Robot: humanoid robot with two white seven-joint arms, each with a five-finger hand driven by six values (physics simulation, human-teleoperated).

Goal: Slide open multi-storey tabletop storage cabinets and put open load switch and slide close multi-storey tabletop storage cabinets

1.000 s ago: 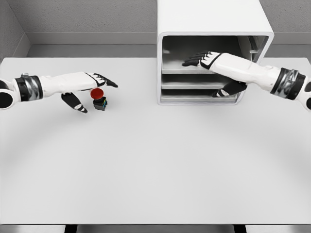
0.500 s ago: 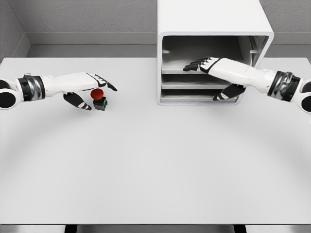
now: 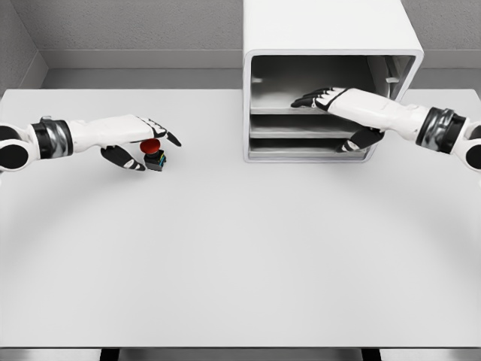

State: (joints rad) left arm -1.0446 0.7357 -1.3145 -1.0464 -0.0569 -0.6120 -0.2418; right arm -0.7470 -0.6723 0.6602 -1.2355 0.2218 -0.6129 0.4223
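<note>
The load switch (image 3: 153,153), a small black block with a red round cap, stands on the table (image 3: 225,248) at the left. My left hand (image 3: 158,153) hovers over it, open: its fingers (image 3: 161,128) stretch above and behind the cap and its thumb (image 3: 122,157) hangs just left of the block. The white storage cabinet (image 3: 331,30) stands at the back right, its front showing three stacked trays. My right hand (image 3: 322,124) reaches into it, open, with its fingers (image 3: 316,98) flat on the top tray (image 3: 274,109) and its thumb (image 3: 359,141) down by the lower trays.
The cabinet sits at the table's far edge, against the grey back wall (image 3: 135,30). Both forearms lie low over the table, left arm (image 3: 75,135) from the left edge, right arm (image 3: 421,124) from the right edge.
My right hand has drawn back to the right along the top tray. My left hand has sunk a little, its thumb now closer to the switch. The switch has not moved.
</note>
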